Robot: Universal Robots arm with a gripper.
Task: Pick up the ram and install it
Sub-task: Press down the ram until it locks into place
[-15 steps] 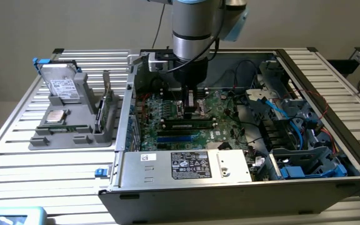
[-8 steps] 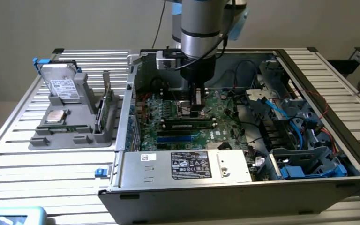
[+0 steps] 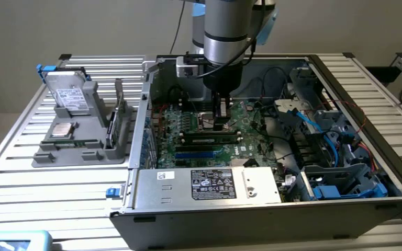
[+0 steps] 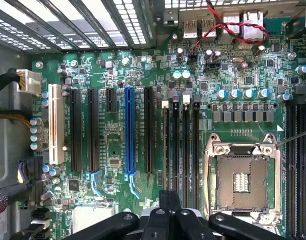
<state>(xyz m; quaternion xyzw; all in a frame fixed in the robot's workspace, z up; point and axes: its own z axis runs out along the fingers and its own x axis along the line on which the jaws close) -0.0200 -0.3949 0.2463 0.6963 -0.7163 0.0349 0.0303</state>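
Note:
The ram [image 3: 211, 140], a narrow green stick with dark chips and a small white label, sits lengthwise in a slot on the motherboard [image 3: 187, 125] inside the open computer case [image 3: 257, 219]. My gripper [image 3: 221, 124] hangs straight down from the arm, its tips low over the board just behind the ram; I cannot tell whether they touch it. In the wrist view the gripper [image 4: 169, 199] is shut with nothing between its dark fingers [image 4: 163, 220]. Beneath it lie the black memory slots [image 4: 186, 150] and the bare CPU socket [image 4: 241, 182].
A grey holder [image 3: 82, 151] at the exterior view's left carries a hard drive [image 3: 69, 97], a small silver chip [image 3: 63, 129] and a larger green card [image 3: 121, 123]. The labelled metal power-supply box [image 3: 208, 183] lies in front of the board. Blue and black cables [image 3: 313, 128] crowd the case's right side.

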